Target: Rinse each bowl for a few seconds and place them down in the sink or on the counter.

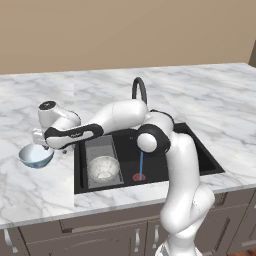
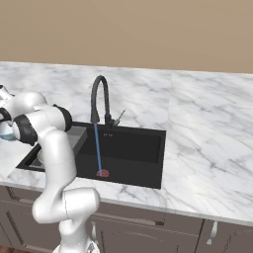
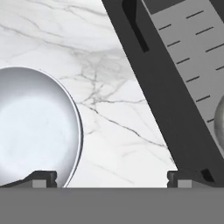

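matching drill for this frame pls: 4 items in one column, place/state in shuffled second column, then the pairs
Items:
1. blue bowl
2. speckled bowl
3. faucet
4. gripper

Places/states:
A. on the grey ridged tray inside the sink
B. open, above the counter just left of the sink
C. running, stream falling to the red drain ring
D. on the counter, left of the sink

Pairs: 1-D, 2-A, 3-C, 4-B

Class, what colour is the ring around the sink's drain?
Red drain ring, clearest in the left base view.
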Controlling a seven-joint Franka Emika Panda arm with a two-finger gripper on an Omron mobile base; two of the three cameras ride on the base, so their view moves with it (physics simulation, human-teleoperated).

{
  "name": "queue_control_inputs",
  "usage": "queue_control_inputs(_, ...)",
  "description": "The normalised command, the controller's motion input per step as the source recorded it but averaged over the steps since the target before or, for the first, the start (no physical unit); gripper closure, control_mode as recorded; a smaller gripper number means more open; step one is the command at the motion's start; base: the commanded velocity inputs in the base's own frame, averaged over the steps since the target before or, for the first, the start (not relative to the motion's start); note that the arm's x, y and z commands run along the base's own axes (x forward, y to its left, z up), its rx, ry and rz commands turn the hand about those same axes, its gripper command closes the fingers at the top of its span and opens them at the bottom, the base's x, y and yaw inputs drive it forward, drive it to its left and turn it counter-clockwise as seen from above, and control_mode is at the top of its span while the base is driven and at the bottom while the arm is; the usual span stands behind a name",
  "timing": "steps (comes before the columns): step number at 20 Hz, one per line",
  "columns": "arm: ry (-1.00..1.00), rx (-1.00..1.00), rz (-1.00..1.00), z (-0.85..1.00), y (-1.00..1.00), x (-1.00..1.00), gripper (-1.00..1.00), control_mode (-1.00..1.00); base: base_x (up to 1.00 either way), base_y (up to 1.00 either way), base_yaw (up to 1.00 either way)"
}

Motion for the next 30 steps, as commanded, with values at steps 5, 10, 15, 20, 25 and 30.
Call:
queue_control_inputs(5,-0.01,0.04,0.0,-0.14,0.01,0.03,-1.0,-1.0,0.0,0.0,0.0)
queue_control_inputs(10,0.0,0.02,0.0,-0.03,0.05,0.08,-1.0,-1.0,0.0,0.0,0.0)
queue_control_inputs(15,0.0,0.02,0.0,-0.08,0.11,0.12,-1.0,-1.0,0.0,0.0,0.0)
queue_control_inputs(20,0.0,0.03,0.0,-0.12,0.1,0.1,-1.0,-1.0,0.0,0.0,0.0)
queue_control_inputs(25,0.0,0.03,0.0,-0.14,0.14,0.16,-1.0,-1.0,0.0,0.0,0.0)
queue_control_inputs(30,0.0,0.03,0.0,-0.17,0.13,0.19,-1.0,-1.0,0.0,0.0,0.0)
